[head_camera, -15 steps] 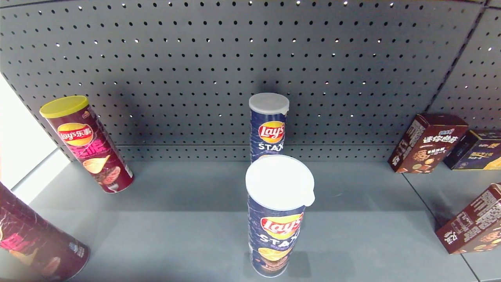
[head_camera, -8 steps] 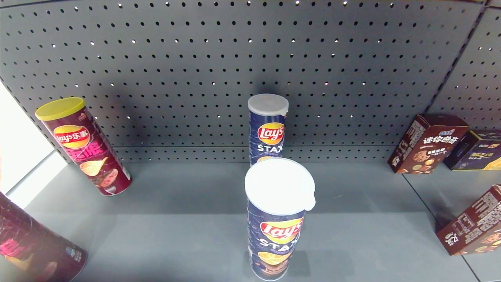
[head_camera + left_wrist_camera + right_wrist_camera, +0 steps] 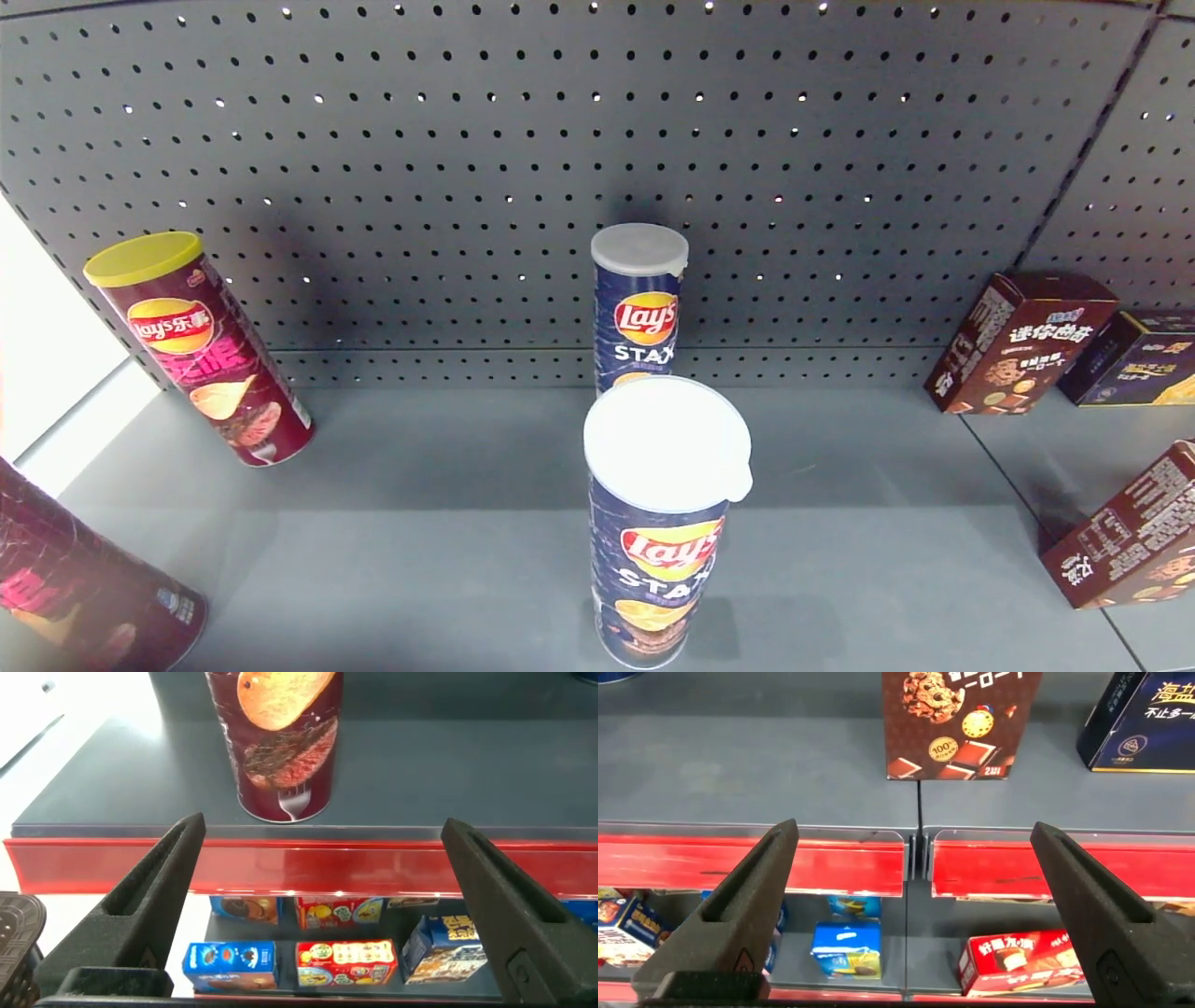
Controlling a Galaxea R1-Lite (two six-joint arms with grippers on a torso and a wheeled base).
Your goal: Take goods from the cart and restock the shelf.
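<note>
On the shelf, a near can stands straight before a far can by the back panel. A left can stands well to their left, boxes to the right.

Shelf room flanking blue can

**A:** What does the front blue chip can cover?

**B:** The lower half of the rear blue chip can, straight behind it.

**A:** What runs out of frame?

**B:** Far left of the front can, the near maroon chip can loses its upper part at the edge. Far right of it, the brown cookie box and the dark blue box are clipped.

**A:** Anything else?

**B:** In the left wrist view, the red shelf-edge rail hides the tops of the back-row packets.
</note>
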